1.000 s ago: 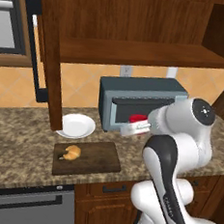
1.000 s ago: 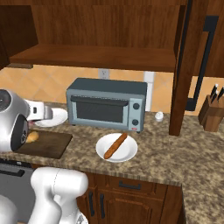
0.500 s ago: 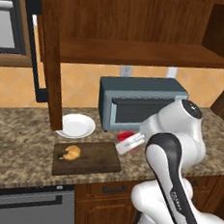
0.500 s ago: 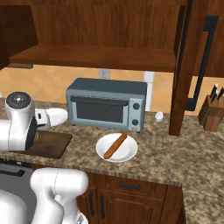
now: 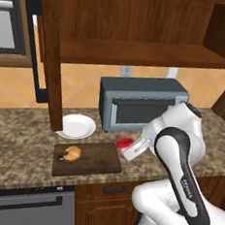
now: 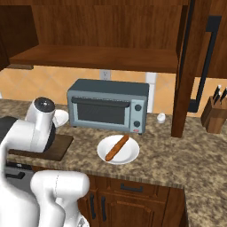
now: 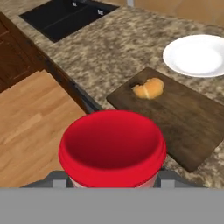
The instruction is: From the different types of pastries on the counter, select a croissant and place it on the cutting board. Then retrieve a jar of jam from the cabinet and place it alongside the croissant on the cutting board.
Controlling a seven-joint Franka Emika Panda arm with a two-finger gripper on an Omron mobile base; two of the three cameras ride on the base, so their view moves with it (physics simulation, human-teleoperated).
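glossy white arm (image 5: pixel 174 198) with rounded segments. a dark band curves along one link, bearing small pale lettering. a dark cap tops one joint (image 6: pixel 43 104).

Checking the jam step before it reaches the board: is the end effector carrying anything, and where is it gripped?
Yes: the end effector holds the jar of jam, gripped by its sides below the red lid, fingers largely hidden behind it.

Kitchen: granite counter (image 5: pixel 19 139), toaster oven (image 5: pixel 142 102), wall cabinet (image 5: pixel 128 23), knife block (image 6: pixel 213 116).
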